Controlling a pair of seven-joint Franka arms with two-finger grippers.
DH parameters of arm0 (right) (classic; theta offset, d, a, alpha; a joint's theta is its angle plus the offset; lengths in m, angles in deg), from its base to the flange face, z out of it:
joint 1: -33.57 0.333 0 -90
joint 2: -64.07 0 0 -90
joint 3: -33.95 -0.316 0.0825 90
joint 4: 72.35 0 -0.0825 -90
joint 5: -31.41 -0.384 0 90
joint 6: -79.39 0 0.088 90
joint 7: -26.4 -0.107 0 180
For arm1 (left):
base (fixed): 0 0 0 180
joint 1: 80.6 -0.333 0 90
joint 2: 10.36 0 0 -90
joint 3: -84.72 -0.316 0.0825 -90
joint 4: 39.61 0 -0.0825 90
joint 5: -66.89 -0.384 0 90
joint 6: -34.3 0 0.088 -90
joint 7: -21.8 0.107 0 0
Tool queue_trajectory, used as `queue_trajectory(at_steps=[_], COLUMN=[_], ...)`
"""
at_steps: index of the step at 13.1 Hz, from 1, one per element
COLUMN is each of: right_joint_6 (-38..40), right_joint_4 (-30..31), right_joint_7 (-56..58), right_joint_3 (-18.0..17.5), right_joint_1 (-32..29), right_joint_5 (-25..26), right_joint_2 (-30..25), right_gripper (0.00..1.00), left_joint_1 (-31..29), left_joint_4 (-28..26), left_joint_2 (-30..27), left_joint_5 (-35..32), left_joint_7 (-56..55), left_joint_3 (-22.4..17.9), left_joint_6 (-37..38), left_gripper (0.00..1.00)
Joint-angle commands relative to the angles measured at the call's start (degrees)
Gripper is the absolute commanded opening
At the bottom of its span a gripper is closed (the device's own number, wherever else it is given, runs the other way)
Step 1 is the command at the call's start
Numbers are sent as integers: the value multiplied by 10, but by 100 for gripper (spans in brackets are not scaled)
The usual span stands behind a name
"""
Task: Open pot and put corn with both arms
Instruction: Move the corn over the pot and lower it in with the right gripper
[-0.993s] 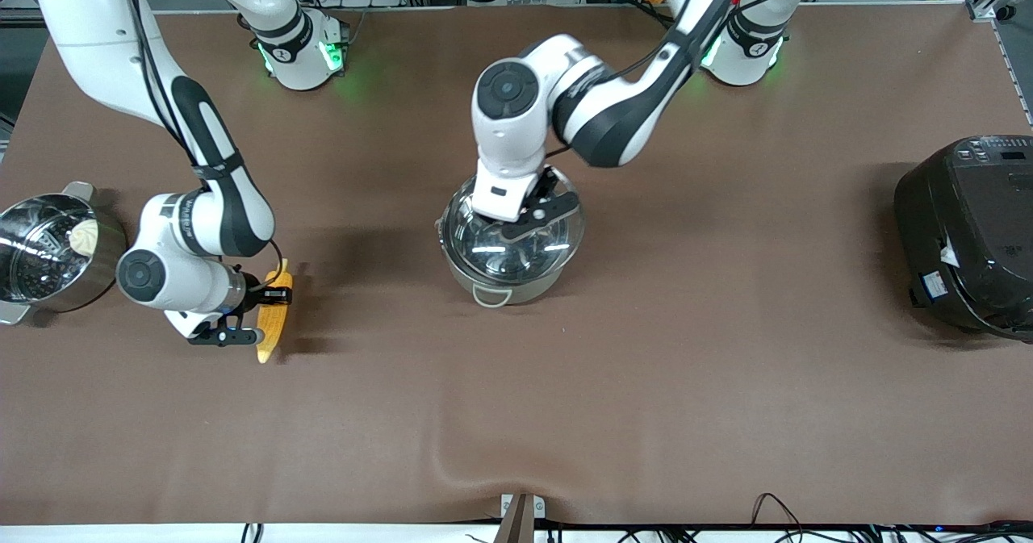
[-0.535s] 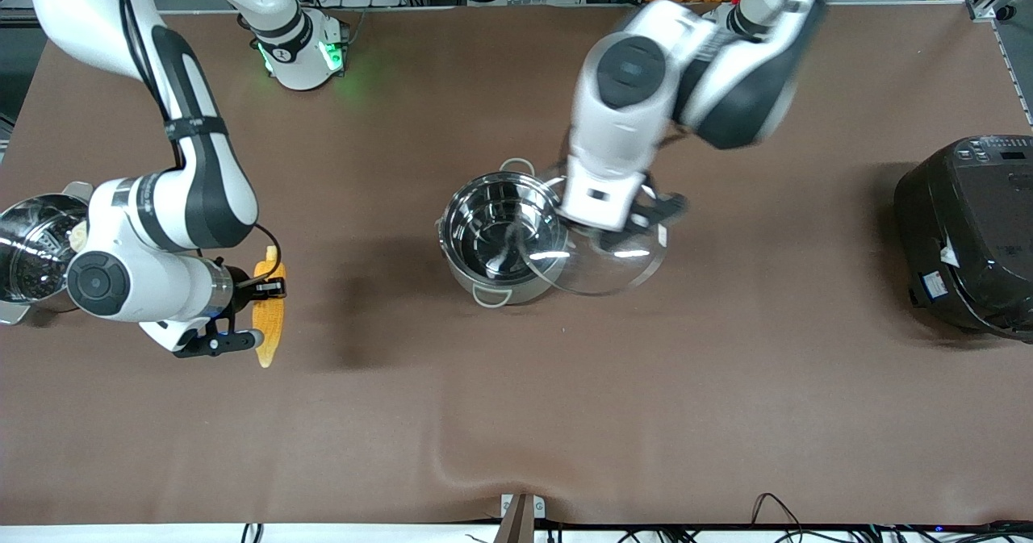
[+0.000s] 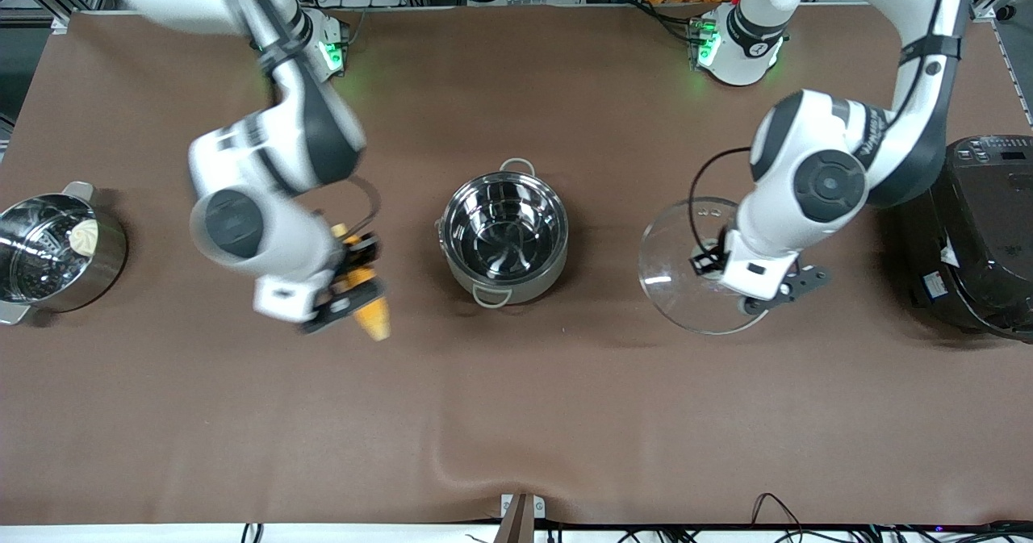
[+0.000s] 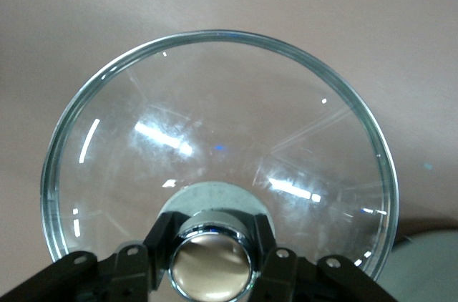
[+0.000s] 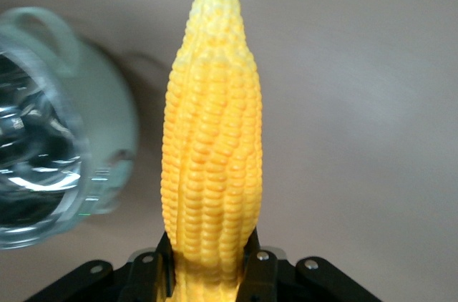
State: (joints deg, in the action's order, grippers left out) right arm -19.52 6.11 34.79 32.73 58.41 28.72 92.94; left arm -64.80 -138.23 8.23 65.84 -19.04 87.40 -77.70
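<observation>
A: Two arms are working at once. The bench (image 3: 516,414) is lying wide and bare around the pot (image 3: 504,236), which is sitting open at its middle, its rim unobstructed from above.

B: And the lid (image 3: 694,265)?

A: The left end effector (image 3: 746,285) is clamping the lid's knob (image 4: 211,259) and holding the lid over the bench toward the left arm's end, well apart from the pot and short of the rice cooker (image 3: 972,228).

B: So the corn (image 3: 363,297) is what matters.

A: Yes. The right end effector (image 3: 343,293) is gripping the corn at its thick end, over the bench beside the pot on the right arm's side. Its long axis is running crosswise to the line toward the pot, tip pointing at the front camera. In my judgement the arm is needing a short sideways carry, nothing lying between.
</observation>
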Motion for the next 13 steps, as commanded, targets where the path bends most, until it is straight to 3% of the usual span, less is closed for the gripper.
queue_trajectory(at_steps=[1, 4, 8, 11, 13], right_joint_6=[6, -35, -47, -47, -47], right_joint_4=[-24, -32, -43, -39, -30], right_joint_7=[2, -11, -19, -55, -66], right_joint_3=[8, 9, 10, 10, 10], right_joint_1=[82, 135, 207, 221, 243], right_joint_5=[60, 72, 167, 171, 201], right_joint_2=[17, 43, 78, 85, 88], right_gripper=[0, 0, 0, 0, 0], left_joint_1=[-18, -32, -46, -59, -61], left_joint_4=[-124, -206, -248, -286, -296], left_joint_2=[-50, -43, -32, -25, -18], left_joint_5=[-11, -11, -11, -11, -11], left_joint_7=[15, 29, 37, 55, 56], left_joint_3=[9, 9, 10, 10, 10], left_joint_6=[-96, -208, -254, -318, -341], left_gripper=[0, 0, 0, 0, 0])
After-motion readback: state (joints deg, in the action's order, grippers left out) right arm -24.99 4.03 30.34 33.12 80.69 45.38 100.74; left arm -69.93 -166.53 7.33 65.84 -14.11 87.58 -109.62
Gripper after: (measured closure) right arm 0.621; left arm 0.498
